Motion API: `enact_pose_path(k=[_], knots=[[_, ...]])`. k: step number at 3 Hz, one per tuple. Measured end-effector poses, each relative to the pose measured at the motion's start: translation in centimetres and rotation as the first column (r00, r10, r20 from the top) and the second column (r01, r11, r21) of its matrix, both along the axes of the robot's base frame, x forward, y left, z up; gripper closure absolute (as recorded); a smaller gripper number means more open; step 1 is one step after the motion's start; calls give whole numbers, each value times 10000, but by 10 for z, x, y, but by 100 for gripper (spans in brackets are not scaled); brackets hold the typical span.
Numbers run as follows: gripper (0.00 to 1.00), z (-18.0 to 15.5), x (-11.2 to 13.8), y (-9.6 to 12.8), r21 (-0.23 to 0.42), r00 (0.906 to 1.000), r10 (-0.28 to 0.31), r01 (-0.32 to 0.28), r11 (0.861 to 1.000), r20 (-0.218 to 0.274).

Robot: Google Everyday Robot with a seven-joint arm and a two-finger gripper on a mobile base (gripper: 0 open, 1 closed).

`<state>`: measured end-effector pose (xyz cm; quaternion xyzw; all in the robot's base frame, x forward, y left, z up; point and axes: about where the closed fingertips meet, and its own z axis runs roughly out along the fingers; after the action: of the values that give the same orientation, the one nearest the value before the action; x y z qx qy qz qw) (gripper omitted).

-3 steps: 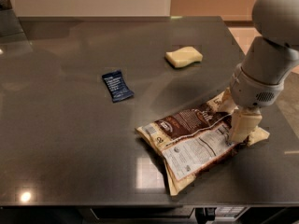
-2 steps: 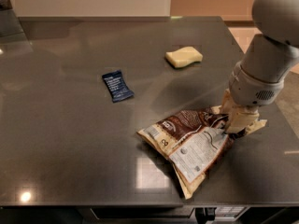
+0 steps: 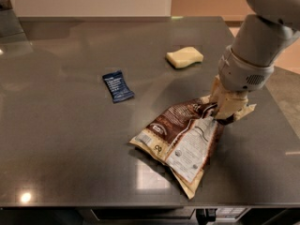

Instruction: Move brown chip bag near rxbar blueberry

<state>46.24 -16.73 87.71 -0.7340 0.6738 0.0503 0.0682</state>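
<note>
Wide bare room across the left and middle of the worktop, dark and glossy. Front edge close below the lowest tip of the bag. Right edge near the bag's right corner, passing under the arm. Far edge well behind everything. Open lane between the bag and the bar, with nothing lying in it.

Counted: one bag, one bar, one sponge, one arm.

Bag at front right, crumpled, brown face and white label panel turned up. Low end pointing at the front edge, high end raised toward the right. Bar left of centre, lying flat, well apart from the bag, farther back and to its left. Sponge toward the far right, also flat, behind the bag and apart from both bag and bar.

Jaws at the bag's upper right corner, reaching down from the arm above the right side of the worktop. Pressed together on that corner, pinching the film. Rest of the bag trailing down and left from the jaws, its left corner resting on the worktop.
</note>
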Motion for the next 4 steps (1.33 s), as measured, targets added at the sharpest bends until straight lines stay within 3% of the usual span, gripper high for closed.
enact_pose_path(k=[1, 3, 4], knots=[[100, 16, 18, 28, 263, 9985, 388, -398, 9989, 376], [100, 18, 60, 81, 587, 9939, 877, -916, 9941, 667], [82, 12, 79, 96, 518, 9899, 1123, -1170, 9918, 861]])
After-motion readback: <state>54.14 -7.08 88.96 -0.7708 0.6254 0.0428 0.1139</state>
